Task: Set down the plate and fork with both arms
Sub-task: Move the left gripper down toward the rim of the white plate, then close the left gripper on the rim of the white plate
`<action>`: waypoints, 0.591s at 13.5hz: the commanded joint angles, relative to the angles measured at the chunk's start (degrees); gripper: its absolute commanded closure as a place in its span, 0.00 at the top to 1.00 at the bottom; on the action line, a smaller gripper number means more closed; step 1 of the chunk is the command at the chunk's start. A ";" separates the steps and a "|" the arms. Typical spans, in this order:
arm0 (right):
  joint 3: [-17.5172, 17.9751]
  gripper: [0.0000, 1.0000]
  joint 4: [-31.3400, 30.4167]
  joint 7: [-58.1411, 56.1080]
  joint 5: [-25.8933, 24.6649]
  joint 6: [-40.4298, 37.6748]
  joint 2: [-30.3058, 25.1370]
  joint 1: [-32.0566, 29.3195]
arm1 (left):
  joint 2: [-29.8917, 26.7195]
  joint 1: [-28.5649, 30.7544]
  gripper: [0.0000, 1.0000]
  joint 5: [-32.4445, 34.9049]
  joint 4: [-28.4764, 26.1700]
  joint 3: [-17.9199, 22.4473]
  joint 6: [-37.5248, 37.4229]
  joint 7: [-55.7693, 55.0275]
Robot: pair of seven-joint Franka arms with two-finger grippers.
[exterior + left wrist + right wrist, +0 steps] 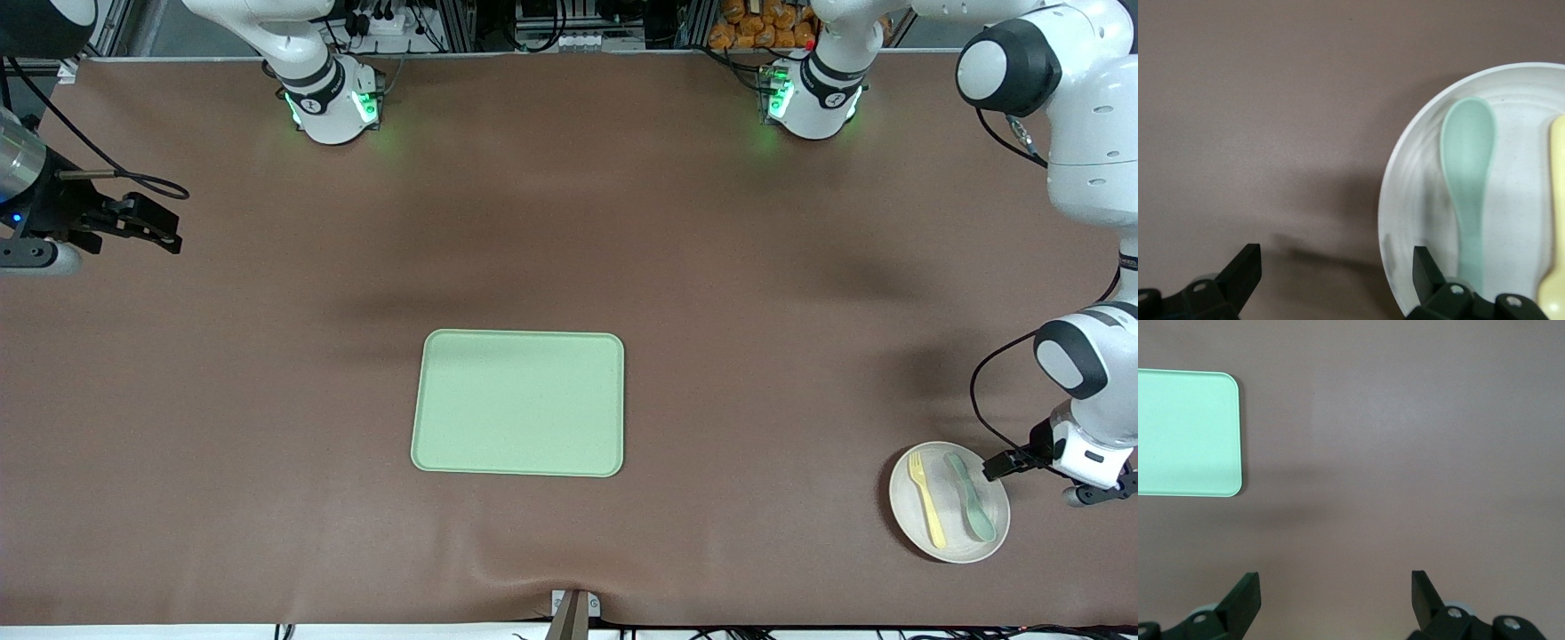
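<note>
The left gripper (1003, 464) hangs low at the plate's rim on the left arm's end of the table, its black fingers (1245, 270) spread wide and holding nothing; in the left wrist view one finger is over the plate's edge and the other over bare table. Whether a fingertip touches the rim is hard to tell. The plate (949, 533) just under it is round, off-white and faintly speckled, with a shallow raised rim and faint concentric rings. On it lie two matte plastic pieces side by side, apart: a grey-green spoon (970, 506) with a smooth oval bowl, closest to the gripper, and the pale yellow fork (926, 500) with short tines, one place farther off toward the tray.

The right gripper (147, 227) hovers over bare table at the right arm's end, well apart from everything, fingers (1243, 600) likewise wide and empty; that arm waits.

Between the two grippers lies a pale green tray (518, 403), rectangular with rounded corners and a low lip, nothing on it. The table (267, 400) wears a brown matte cover, slightly rippled along the camera-side edge. Past the arms' bases stand metal frames, cables and a heap of orange items.
</note>
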 commanded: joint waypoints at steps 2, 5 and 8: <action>0.45 1.00 1.08 -0.42 0.67 -0.65 0.40 -0.84 | 2.16 -0.71 1.00 1.17 1.72 0.25 2.54 0.08; 0.45 1.00 1.08 -0.51 0.67 -0.65 0.40 -0.93 | 2.95 -0.80 1.00 1.17 1.72 0.25 4.31 -0.01; 0.45 1.00 1.17 -0.51 0.67 -0.65 0.31 -0.93 | 2.95 -0.89 0.29 1.17 1.72 0.25 4.40 -0.27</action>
